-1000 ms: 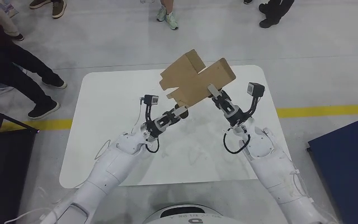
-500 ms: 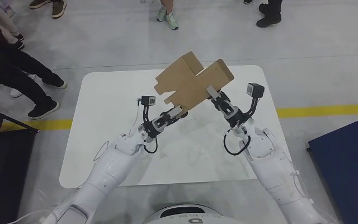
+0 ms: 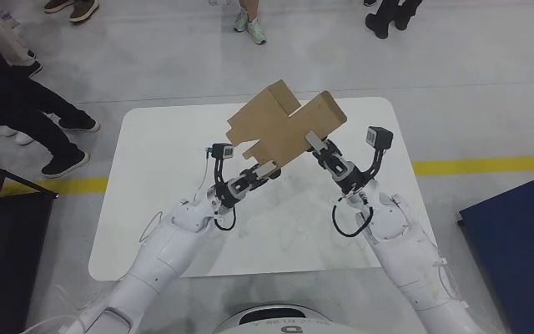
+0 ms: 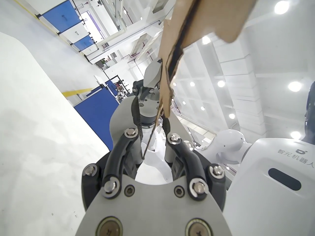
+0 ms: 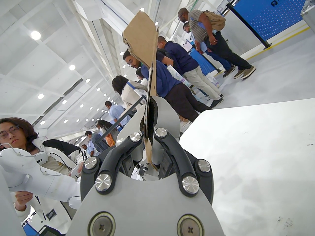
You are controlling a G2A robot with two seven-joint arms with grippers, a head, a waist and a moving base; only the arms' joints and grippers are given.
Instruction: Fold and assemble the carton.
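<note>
A flat brown carton [image 3: 284, 121], not folded up, hangs tilted in the air over the far middle of the white table [image 3: 167, 200]. My left gripper [image 3: 267, 169] is partly open around its near left edge. My right gripper [image 3: 314, 142] is shut on its near right edge. In the left wrist view the carton [image 4: 204, 8] runs edge-on out of the left gripper [image 4: 153, 124], with the right arm's gripper [image 4: 151, 74] behind it. In the right wrist view the carton [image 5: 142, 42] stands up thin out of the right gripper [image 5: 149, 124].
The table surface under the carton is bare. People's feet [image 3: 250, 25] stand on the floor beyond the far edge and at the left [image 3: 62, 159]. A yellow floor line [image 3: 467, 165] and a blue panel [image 3: 501, 250] lie to the right.
The carton has shifted a little to the left and tilted slightly, with the right gripper still shut on it and the left now partly open around its edge. The left arm drew slightly left.
</note>
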